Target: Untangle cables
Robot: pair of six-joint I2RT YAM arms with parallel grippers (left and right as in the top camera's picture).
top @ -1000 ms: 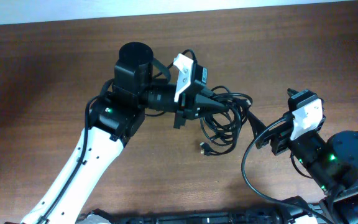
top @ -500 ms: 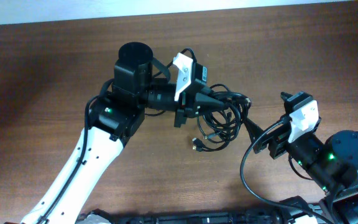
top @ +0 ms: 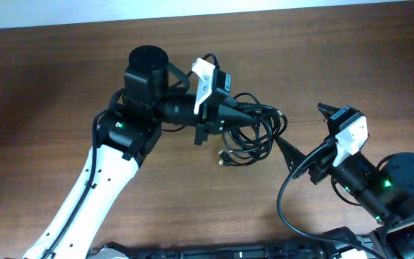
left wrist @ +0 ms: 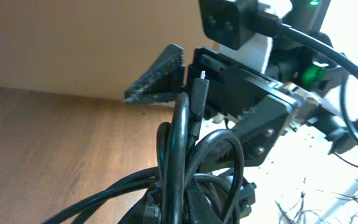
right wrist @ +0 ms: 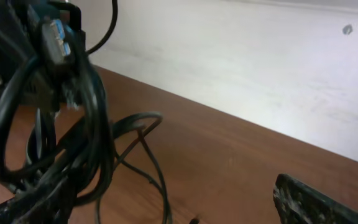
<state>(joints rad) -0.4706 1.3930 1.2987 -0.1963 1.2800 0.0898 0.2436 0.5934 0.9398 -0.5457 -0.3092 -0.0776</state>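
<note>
Closest to the robot's base, the right gripper (top: 305,129) stood just beside the cables (top: 254,133), on their right-hand side. Its jaws were spread wide and held nothing, with one ridged finger (right wrist: 309,202) low in its own wrist view. The cables themselves were a tight bunch of thin black cords near the middle of the table (top: 49,86). They seemed fully lifted, with a few slack loops sagging in the air below the bunch and a small plug (top: 225,160) dangling at its near-left edge. On the far-left side of the bunch, the left gripper (top: 234,119) was pinched narrow on several strands at once, and another plug (left wrist: 199,93) stuck up out of the cords just beyond its fingers. Past the bunch lay only bare wood and a pale wall. The risks looked plain. If the open jaws closed on more than one cord, a pull away from the bunch would probably cinch the knot, not loosen it. A plug could also hook in a loop and drag the whole bunch along. With both grippers so close to the bunch, they might knock together.
</note>
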